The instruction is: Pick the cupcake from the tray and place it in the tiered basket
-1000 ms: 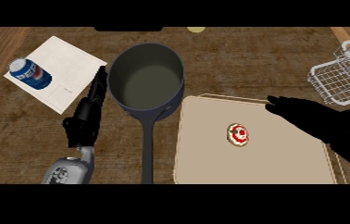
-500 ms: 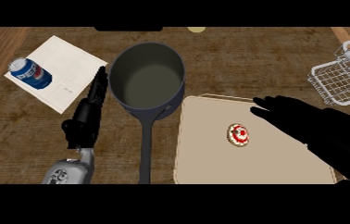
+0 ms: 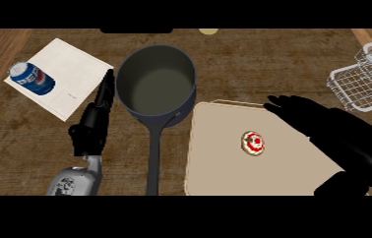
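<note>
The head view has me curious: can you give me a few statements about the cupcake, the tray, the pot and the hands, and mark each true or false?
1. The cupcake sits on the tray. True.
2. The right hand is holding the cupcake. False: it hovers open over the tray's upper right part, apart from the cupcake.
3. The soda can lies on a white sheet left of the pot. True.
4. The pot stands on the tray. False: it stands on the counter, left of the tray.
5. The left hand is at the wire basket. False: it is left of the pot; the basket is at the right edge.
</note>
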Motion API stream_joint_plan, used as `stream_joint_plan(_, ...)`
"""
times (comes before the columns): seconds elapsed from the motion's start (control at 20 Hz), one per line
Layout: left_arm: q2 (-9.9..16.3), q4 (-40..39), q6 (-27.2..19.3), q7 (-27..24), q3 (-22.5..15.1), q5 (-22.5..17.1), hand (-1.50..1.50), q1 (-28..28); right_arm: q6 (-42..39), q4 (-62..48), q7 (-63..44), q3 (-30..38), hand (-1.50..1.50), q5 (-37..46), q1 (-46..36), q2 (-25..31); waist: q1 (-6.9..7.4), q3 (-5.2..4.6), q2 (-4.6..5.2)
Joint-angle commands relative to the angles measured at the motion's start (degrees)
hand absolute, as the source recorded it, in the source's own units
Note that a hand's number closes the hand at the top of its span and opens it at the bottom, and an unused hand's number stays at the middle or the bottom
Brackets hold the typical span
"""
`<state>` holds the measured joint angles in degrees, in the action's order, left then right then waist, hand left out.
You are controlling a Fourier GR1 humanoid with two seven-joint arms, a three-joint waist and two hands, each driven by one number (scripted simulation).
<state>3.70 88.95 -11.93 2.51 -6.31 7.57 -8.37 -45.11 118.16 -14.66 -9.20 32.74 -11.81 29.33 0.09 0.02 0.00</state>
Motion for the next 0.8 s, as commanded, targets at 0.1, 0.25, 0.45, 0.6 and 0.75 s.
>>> stream_joint_plan(0.1, 0.6, 1.7, 1.1, 1.9, 1.4, 0.4, 0.0, -0.7, -0.4, -2.3, 6.7, 4.0, -1.5, 1.4, 3.6, -0.4, -0.14, -0.01, -0.03)
stream_joint_plan(0.25, -0.4, 0.3, 1.6, -1.2, 1.2, -0.1, 0.0, 1.1, 2.3, -6.8, 9.7, 1.6, -1.5, 5.7, 2.9, -1.8, -0.01, -0.01, 0.01)
stream_joint_plan(0.45, -0.7, -2.5, 2.3, -2.7, 2.4, -0.8, 0.0, 0.2, 1.1, -4.7, 6.4, -1.4, -1.5, 6.6, 1.9, -6.7, -0.08, -0.03, 0.0)
stream_joint_plan(0.6, -2.8, -1.5, 0.1, -0.6, 0.5, 1.7, 0.0, 0.2, 2.4, -8.5, 12.8, 1.2, -1.5, 7.9, 3.0, -4.8, -0.11, -0.02, -0.01)
stream_joint_plan(0.75, -2.4, -2.3, 0.5, -3.5, 0.9, 2.2, 0.0, 1.3, -1.7, -4.6, 8.3, 0.4, -1.5, 7.7, 3.1, -7.4, -0.19, -0.03, -0.03)
